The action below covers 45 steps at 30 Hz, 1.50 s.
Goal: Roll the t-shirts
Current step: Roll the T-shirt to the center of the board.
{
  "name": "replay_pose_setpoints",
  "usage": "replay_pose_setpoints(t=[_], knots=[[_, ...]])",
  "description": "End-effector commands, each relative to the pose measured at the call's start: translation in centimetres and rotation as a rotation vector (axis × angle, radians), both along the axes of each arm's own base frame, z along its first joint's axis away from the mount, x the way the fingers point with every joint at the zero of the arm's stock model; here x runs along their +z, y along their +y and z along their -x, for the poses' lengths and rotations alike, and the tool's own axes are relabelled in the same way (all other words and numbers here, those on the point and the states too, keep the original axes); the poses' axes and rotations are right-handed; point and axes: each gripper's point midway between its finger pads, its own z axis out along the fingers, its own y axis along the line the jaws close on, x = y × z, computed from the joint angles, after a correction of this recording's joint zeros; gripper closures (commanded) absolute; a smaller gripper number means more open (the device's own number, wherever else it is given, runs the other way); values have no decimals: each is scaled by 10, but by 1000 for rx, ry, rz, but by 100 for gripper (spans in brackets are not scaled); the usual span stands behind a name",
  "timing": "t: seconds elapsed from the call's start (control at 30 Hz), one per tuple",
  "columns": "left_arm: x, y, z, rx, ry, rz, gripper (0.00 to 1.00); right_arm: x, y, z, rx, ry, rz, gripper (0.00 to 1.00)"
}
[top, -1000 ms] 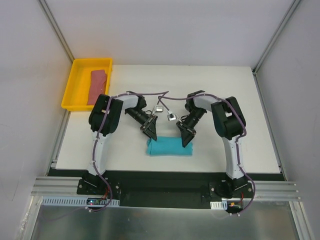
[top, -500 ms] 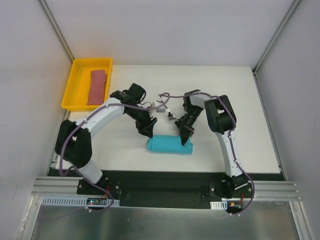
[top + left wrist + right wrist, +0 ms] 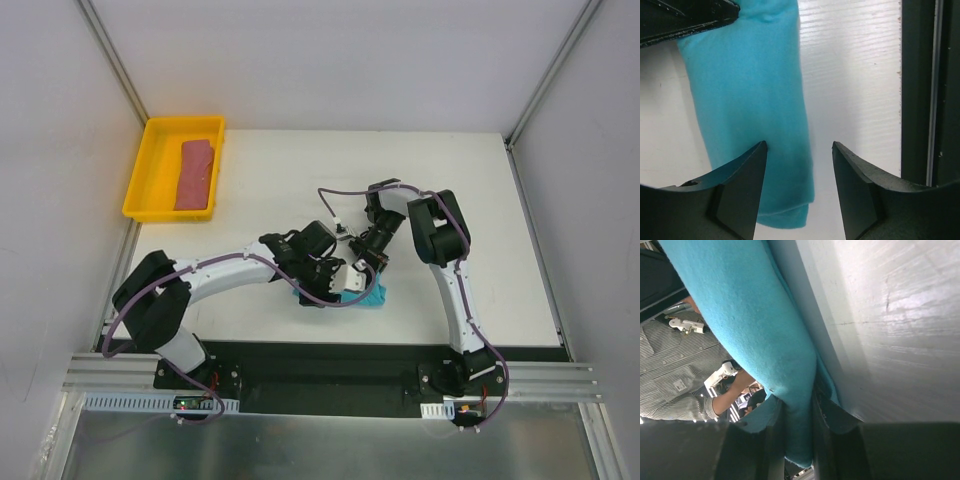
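Observation:
The teal-blue t-shirt (image 3: 372, 296) lies rolled near the table's front edge, mostly covered by my left arm in the top view. In the left wrist view the roll (image 3: 745, 100) runs away from the camera. My left gripper (image 3: 799, 145) is open, straddling the roll's near end and bare table; its left finger overlaps the cloth. My right gripper (image 3: 372, 262) is shut on the roll's right end, with a fold of teal cloth (image 3: 765, 330) pinched between its jaws (image 3: 799, 410). The rolled red-pink t-shirt (image 3: 196, 175) rests in the yellow tray (image 3: 150, 175).
The yellow tray sits at the table's back left corner. The black front rail (image 3: 917, 100) runs just beside the roll. A grey frame post (image 3: 110, 60) stands behind the tray. White tabletop (image 3: 470, 180) spreads behind and to the right of the arms.
My left arm has swung down and right, reaching low across the roll, and its jaws have opened wider. The right gripper has stayed shut on the roll's right end.

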Motion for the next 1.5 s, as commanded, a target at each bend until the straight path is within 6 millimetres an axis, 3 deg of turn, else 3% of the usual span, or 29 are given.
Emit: replay_pose_setpoints(t=[0.0, 0.27, 0.37, 0.43, 0.47, 0.5, 0.57, 0.6, 0.63, 0.77, 0.8, 0.9, 0.93, 0.97, 1.0, 1.03, 1.07, 1.1, 1.13, 1.17, 1.2, 1.23, 1.27, 1.3, 1.33, 1.4, 1.43, 1.47], knots=[[-18, -1, -9, -15, -71, -38, 46, 5, -30, 19, 127, 116, 114, 86], [-59, 12, -6, -64, -102, -151, 44, 4, -30, 19, 122, 117, 113, 85], [-66, 13, -5, -69, -100, -177, 44, 4, -30, 19, 119, 120, 113, 81], [-70, 14, -4, -67, -96, -191, 46, 5, -31, 17, 111, 119, 110, 73], [-72, 15, -5, -60, -95, -198, 47, 5, -31, 17, 110, 117, 105, 69], [-73, 15, -6, -47, -91, -206, 50, 6, -31, 16, 105, 113, 95, 50], [-72, 14, -5, -38, -78, -204, 53, 12, -33, 13, 84, 88, 65, 25], [-71, 12, -5, -38, -75, -198, 54, 15, -35, 11, 75, 76, 64, 4], [-71, 13, -3, -38, -64, -204, 55, 18, -42, 4, 48, 59, 60, 4], [-66, 11, 1, -27, -29, -202, 57, 68, -55, -29, -95, -120, -54, 4], [-62, 8, 0, -18, -17, -190, 57, 89, -60, -36, -101, -223, -92, 4], [-58, 7, -3, 12, 21, -187, 58, 116, -80, -50, -184, -379, -153, 4], [-57, 6, -3, 16, 30, -186, 58, 135, -92, -55, -238, -473, -153, 4], [-57, 7, -4, 25, 39, -187, 58, 139, -99, -71, -274, -599, -160, 4], [-57, 7, -7, 42, 52, -185, 58, 136, -106, -69, -319, -626, -148, 4], [-56, 6, -6, 45, 69, -180, 59, 162, -121, -74, -413, -757, -129, 4], [-58, 6, -6, 53, 85, -186, 59, 165, -133, -99, -444, -942, -113, 4], [-55, 5, -8, 74, 102, -186, 59, 172, -142, -105, -482, -1043, -86, 4], [-54, 6, -13, 100, 122, -179, 59, 158, -147, -92, -518, -1077, -53, 4], [-51, 4, -11, 106, 165, -156, 59, 195, -150, -103, -533, -1333, -76, 4], [-43, 0, -13, 136, 204, -135, 59, 205, -146, -97, -530, -1413, -122, 4], [-39, 3, -19, 169, 240, -117, 59, 182, -138, -78, -532, -1385, -159, 4], [-36, 0, -19, 184, 295, -95, 59, 202, -127, -69, -560, -1440, -234, 4], [-28, -5, -24, 211, 325, -68, 59, 196, -121, -62, -576, -1409, -235, 4], [-25, -3, -22, 219, 366, -60, 59, 189, -102, -47, -501, -1376, -271, 4], [-14, -6, -27, 232, 438, -4, 61, 159, -90, -13, -238, -1330, -232, 4], [-12, -4, -24, 240, 479, -5, 62, 151, -73, 5, -101, -1320, -274, 4], [-12, -2, -27, 250, 511, 4, 63, 132, -74, 10, -52, -1329, -268, 4]])
